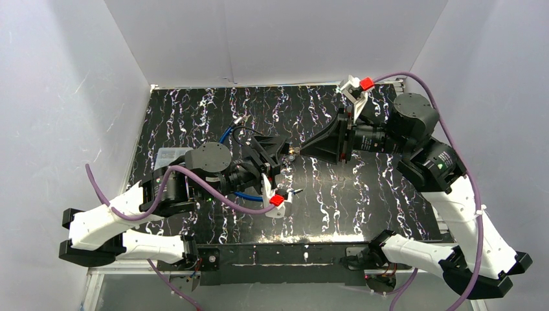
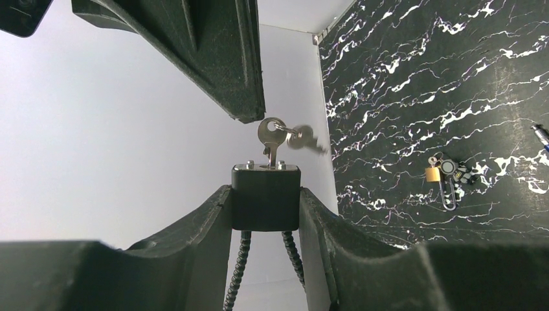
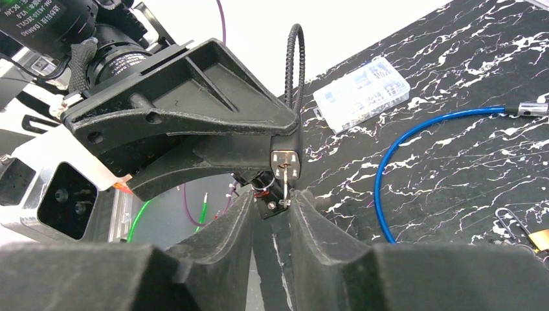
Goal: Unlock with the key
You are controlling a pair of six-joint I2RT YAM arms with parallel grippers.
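Clamping the padlock (image 2: 265,210) by its black body, the left claw (image 2: 264,191) holds it raised above the table (image 2: 453,78), with the key (image 2: 270,135) standing in the keyhole. The right claw (image 3: 275,197) sits with its fingertips just short of the key's head; they do not pinch it.

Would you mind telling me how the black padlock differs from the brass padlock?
The black padlock is clamped in the jaws of the left gripper, off the table; the brass padlock lies loose on it. A key stands in the black padlock; the brass padlock's keyhole is too small to see. Both are padlocks.
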